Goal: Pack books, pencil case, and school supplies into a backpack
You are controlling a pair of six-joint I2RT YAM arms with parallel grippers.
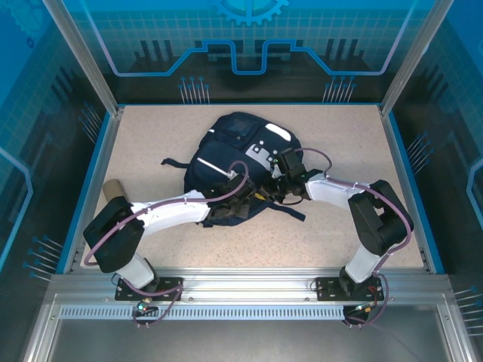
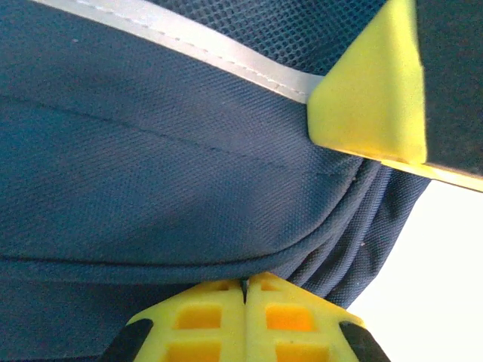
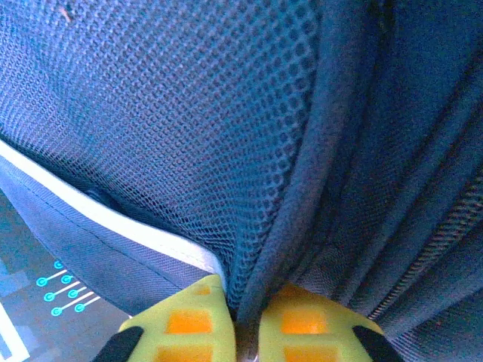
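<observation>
The navy backpack (image 1: 240, 154) with white stripes lies in the middle of the table. My left gripper (image 1: 238, 199) is at its near edge. In the left wrist view the yellow fingertips (image 2: 260, 290) are pressed together on a thin fold of the navy fabric (image 2: 166, 173). My right gripper (image 1: 275, 184) is at the backpack's right side, shut on a mesh-backed fold with dark piping (image 3: 302, 196) that runs between its fingertips (image 3: 302, 309). The tan pencil case (image 1: 112, 188) lies at the far left, partly behind my left arm. The books are out of view.
A loose dark strap (image 1: 175, 162) trails left from the backpack and another (image 1: 290, 210) lies toward the front. A yellow finger (image 2: 370, 90) of the other gripper shows close by in the left wrist view. Metal posts and glass walls (image 1: 106, 136) fence the table.
</observation>
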